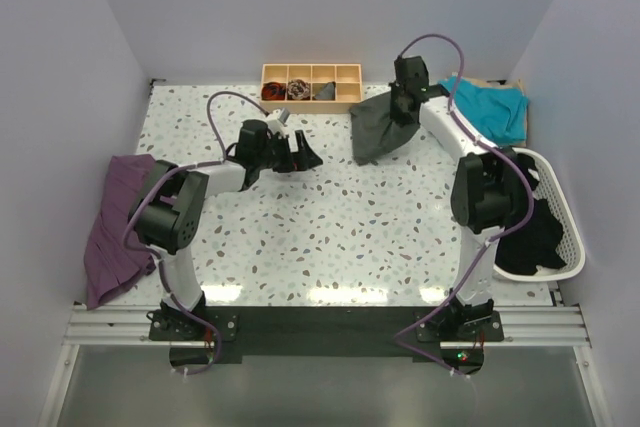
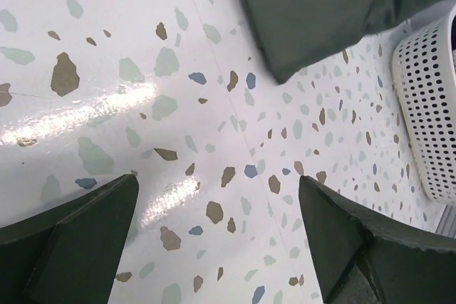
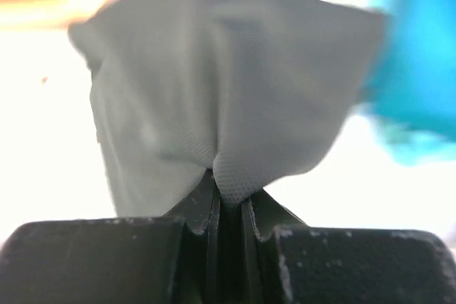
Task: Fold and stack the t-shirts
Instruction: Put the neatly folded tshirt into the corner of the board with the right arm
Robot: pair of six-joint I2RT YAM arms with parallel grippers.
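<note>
While the right claw [image 3: 228, 201] is pinched tight on a small fold of the charcoal grey t-shirt [image 1: 383, 129], the shirt hangs bunched below it at the far right of the desk [image 1: 350, 247]. Its lower part spreads onto the speckled surface. The shirt sits just nearer than the wooden compartment tray [image 1: 312, 83], which stands against the far wall. In the right wrist view the cloth fans out from the closed fingers and fills most of the picture.

The teal t-shirt [image 1: 492, 109] lies folded in the far right corner, just right of the right arm and beyond the white perforated basket [image 1: 562, 209]. The basket stands at the desk's right edge with dark cloth [image 1: 530, 235] in it.

The left claw [image 2: 217, 211] is spread wide and grips nothing, with bare desk showing between its two fingers. It sits left of centre, apart from the grey shirt. A purple cloth [image 1: 118, 222] drapes over the desk's left edge.
</note>
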